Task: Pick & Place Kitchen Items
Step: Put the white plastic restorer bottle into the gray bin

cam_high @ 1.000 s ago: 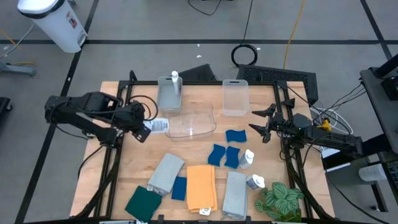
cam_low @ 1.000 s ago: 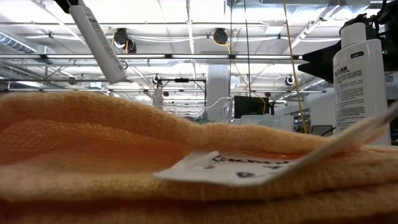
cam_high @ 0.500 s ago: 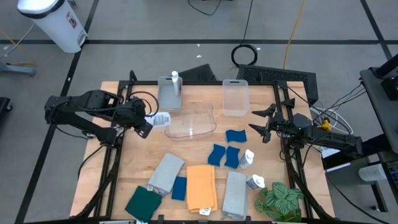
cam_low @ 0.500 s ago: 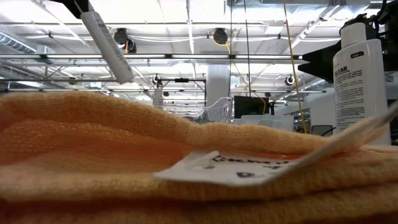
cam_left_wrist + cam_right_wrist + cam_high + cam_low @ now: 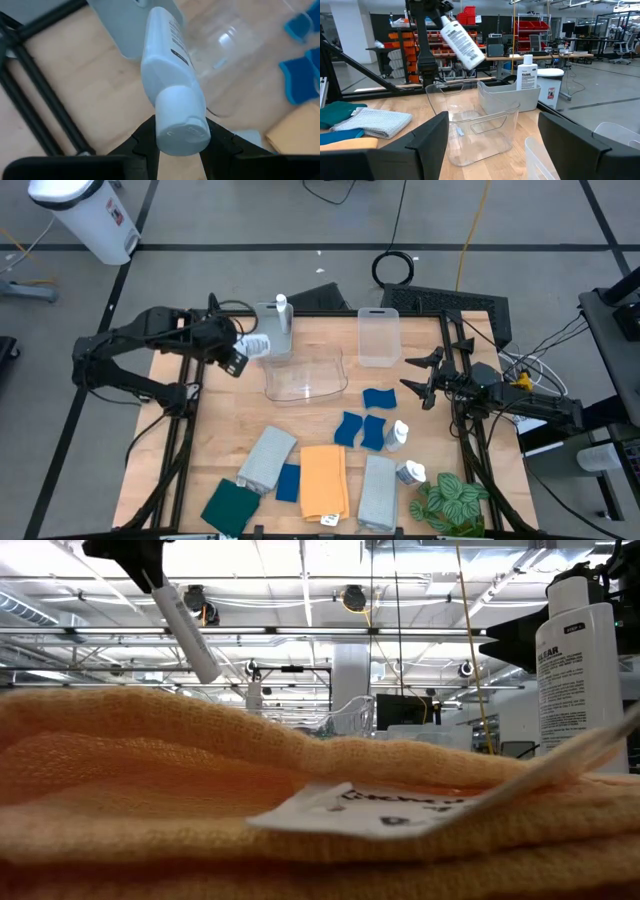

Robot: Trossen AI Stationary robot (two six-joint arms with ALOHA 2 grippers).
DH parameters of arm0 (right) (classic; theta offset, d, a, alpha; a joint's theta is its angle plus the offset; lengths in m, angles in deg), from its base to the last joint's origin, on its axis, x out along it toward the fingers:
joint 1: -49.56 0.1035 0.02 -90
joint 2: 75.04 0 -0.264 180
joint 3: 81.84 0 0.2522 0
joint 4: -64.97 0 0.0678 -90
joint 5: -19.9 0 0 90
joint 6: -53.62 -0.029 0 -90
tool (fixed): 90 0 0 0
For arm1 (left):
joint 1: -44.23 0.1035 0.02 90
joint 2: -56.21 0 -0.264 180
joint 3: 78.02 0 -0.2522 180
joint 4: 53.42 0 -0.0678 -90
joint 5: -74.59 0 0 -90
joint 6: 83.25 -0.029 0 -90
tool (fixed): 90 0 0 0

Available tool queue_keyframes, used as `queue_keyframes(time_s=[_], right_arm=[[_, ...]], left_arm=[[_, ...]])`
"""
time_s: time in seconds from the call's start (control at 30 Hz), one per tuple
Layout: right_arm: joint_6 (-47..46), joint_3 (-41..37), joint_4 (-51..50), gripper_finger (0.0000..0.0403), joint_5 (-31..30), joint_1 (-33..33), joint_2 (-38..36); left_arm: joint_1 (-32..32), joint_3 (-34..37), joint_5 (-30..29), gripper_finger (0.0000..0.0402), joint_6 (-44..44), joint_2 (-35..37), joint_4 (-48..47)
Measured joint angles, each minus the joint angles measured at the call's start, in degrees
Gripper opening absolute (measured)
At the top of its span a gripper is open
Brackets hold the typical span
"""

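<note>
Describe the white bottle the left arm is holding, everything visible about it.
The white bottle is a small plastic squeeze bottle with a flip cap and dark printed text on its side. The left claw grips it at the cap end, its fingers either side of the cap. It hangs tilted in the air, near the grey bin, touching only the claw.

Leafy plant (image 5: 448,501), clear bin (image 5: 305,376)

On the tall white plastic bottle (image 5: 586,680) at the table's right edge, "CLEAR" was printed in dark capitals; its smaller lines could not be read. Print on the white tag (image 5: 385,808) of the folded orange cloth (image 5: 150,780) stayed illegible.
</note>
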Motion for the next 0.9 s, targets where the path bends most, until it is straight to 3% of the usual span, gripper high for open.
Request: queue_keyframes(time_s=[0.4, 0.9], right_arm=[[0.0, 0.0, 0.0, 0.0279, 0.0, 0.0, 0.0], [0.0, 0.0, 0.0, 0.0279, 0.0, 0.0, 0.0]], left_arm=[[16.6, 0.0, 1.5, 0.0109, -16.3, -2.4, 4.1], [33.5, 0.0, 3.6, 0.0109, -36.7, -15.2, 7.3]])
